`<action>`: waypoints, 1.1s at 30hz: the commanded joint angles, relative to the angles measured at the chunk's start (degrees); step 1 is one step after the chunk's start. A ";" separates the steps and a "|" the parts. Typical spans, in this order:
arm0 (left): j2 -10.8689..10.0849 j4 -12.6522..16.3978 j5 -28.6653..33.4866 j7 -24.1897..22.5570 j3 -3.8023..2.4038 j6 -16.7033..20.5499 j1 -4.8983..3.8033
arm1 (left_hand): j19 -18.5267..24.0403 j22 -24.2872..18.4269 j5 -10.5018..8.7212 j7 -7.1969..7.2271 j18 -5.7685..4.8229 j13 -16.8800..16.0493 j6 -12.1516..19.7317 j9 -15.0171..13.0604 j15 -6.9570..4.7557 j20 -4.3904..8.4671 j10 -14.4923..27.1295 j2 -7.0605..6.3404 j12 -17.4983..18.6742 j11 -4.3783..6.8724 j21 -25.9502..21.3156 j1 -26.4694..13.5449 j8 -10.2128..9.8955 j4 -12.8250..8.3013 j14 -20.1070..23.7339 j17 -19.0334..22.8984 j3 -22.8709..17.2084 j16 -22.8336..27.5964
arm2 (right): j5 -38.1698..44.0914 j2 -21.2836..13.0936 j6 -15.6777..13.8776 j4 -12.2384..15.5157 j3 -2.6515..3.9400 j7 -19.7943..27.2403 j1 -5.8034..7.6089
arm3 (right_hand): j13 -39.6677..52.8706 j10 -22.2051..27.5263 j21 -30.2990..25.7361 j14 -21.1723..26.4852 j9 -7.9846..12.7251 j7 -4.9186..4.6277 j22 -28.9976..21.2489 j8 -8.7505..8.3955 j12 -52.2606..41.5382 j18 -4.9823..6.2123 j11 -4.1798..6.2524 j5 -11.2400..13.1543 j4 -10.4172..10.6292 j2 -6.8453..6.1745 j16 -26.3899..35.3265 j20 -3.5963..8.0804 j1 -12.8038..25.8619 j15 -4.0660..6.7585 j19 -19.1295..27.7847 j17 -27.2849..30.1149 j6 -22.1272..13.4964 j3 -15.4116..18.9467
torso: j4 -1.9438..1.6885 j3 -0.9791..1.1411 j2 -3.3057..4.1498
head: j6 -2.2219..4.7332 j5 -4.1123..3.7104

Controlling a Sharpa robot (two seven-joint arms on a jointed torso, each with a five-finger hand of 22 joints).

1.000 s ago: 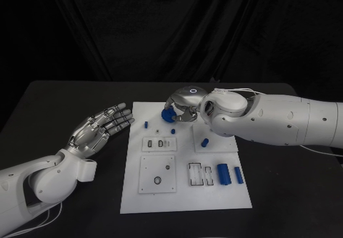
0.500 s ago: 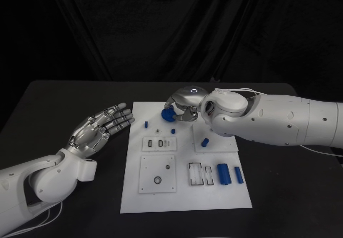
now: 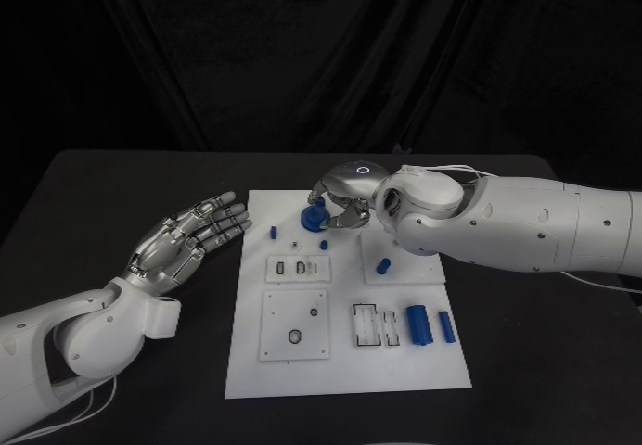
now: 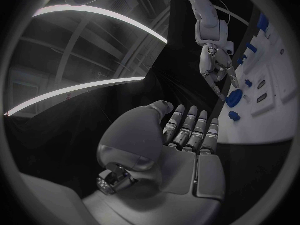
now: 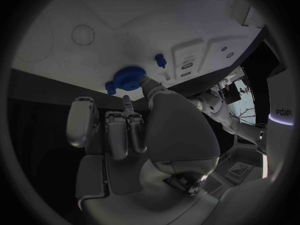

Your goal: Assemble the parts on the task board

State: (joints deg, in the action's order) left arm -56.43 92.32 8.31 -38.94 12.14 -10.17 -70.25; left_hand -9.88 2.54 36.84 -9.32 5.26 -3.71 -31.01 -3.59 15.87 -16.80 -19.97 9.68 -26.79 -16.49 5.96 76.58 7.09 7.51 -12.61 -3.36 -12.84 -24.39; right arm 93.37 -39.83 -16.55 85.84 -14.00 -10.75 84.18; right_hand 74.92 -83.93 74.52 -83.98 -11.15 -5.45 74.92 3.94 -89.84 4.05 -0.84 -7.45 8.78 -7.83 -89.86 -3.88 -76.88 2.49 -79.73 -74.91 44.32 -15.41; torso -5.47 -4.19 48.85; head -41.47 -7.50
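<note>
Blue gear (image 3: 314,216): tipped down flat since earlier frame, toothed disc lying face up, on the white board's (image 3: 348,371) far end. Right hand (image 3: 342,197): has just let go of it, fingers still around it. Left hand (image 3: 181,241): fingers apart, empty.

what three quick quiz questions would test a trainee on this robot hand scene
1. True or false: the left robot hand rests on the task board.
2. Which robot hand holds the blue gear-like part? A) left B) right C) neither
3. Fill in: the two blue cylinders lie near the board's ____ edge, robot's own side.

Key: 1 false, it lies open over the black table beside the board. 2 C, neither robot hand holds it; it lies at the board's far end. 3 right.
</note>
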 commanded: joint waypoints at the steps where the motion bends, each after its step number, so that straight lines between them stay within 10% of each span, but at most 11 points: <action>1: 0.08 0.04 -0.07 -2.55 -0.03 -1.09 0.05 | -0.07 -0.09 -0.19 -2.33 -0.83 -0.08 0.06 -0.06 0.40 0.02 -0.21 0.01 -0.18 -0.36 0.19 -0.67 0.19 -0.07 0.00 -0.03 -0.26 -0.23 | -0.57 -0.19 -0.13 0.06 0.02 -0.10 -0.18 | 15.08 -6.07 -0.44 -6.02 0.08 0.01 5.12 0.13 -0.16 0.29 0.48 0.34 0.08 -0.01 -0.14 0.41 0.71 0.46 0.17 -15.09 -0.18 0.45 | -0.01 -0.02 0.00 | -0.01 0.01; 15: -0.39 0.44 -0.07 -2.70 -0.03 -1.10 0.06 | -0.07 -0.09 -0.19 -2.33 -0.83 -0.08 0.06 -0.06 0.40 0.02 -0.21 0.01 -0.18 -0.36 0.19 -0.67 0.19 -0.07 0.00 -0.03 -0.26 -0.23 | -1.10 -3.77 -4.80 1.87 0.02 2.04 -0.14 | 15.08 -6.07 0.19 -6.02 0.00 -0.49 5.79 1.82 -0.16 0.06 0.10 -1.55 1.17 1.50 -0.14 0.22 0.44 0.21 -0.58 -15.09 3.27 1.42 | 0.00 0.04 0.00 | 0.78 0.16; 26: -0.96 1.07 -0.07 -4.44 -0.03 -0.90 0.07 | -0.56 0.01 0.03 -2.27 -0.90 -0.13 -1.27 -0.26 0.43 0.05 -0.86 -0.22 -0.64 -0.38 0.51 -1.16 0.66 -0.13 -0.80 -0.17 -1.45 -1.67 | -4.38 -17.90 -13.00 10.49 -0.02 5.57 1.65 | 15.08 -6.07 2.41 -6.02 -0.15 -0.29 7.42 3.50 -0.16 -0.52 0.39 -7.54 0.80 1.93 -0.14 0.47 -2.24 0.49 -2.27 -15.09 7.94 0.69 | 0.06 0.03 0.00 | 1.04 -0.31; 33: -0.86 1.18 -0.07 -4.30 -0.03 -0.89 0.07 | -0.49 0.00 0.07 -2.28 -0.90 -0.13 -1.29 -0.26 0.43 0.05 -0.90 -0.22 -0.66 -0.39 0.47 -1.19 0.67 -0.13 -0.84 -0.17 -1.54 -1.72 | -6.94 -25.09 -14.10 12.68 -0.25 5.00 1.46 | 15.08 -6.07 2.55 -6.02 0.27 -0.20 7.72 3.04 -0.16 -0.60 0.41 -4.93 1.31 0.86 -0.14 0.47 -3.27 0.50 -2.42 -15.09 8.31 0.92 | 0.36 0.01 -0.09 | 1.24 -0.79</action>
State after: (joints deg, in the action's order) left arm -57.29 93.38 8.32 -38.96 12.14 -10.27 -70.22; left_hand -10.09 2.54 36.84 -9.60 5.26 -3.78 -31.97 -3.75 16.39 -16.58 -20.46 9.45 -27.23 -16.97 6.32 75.88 7.38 7.35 -13.13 -3.44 -13.95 -25.78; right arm 88.75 -64.53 -27.42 98.20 -14.26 -6.07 85.87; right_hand 74.90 -83.93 76.93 -83.98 -10.97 -5.55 74.91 7.24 -89.84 4.03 -0.83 -12.58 9.77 -6.96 -89.86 -3.28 -79.81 2.49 -81.81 -74.91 52.21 -14.45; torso -5.30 -4.20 48.77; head -40.18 -8.22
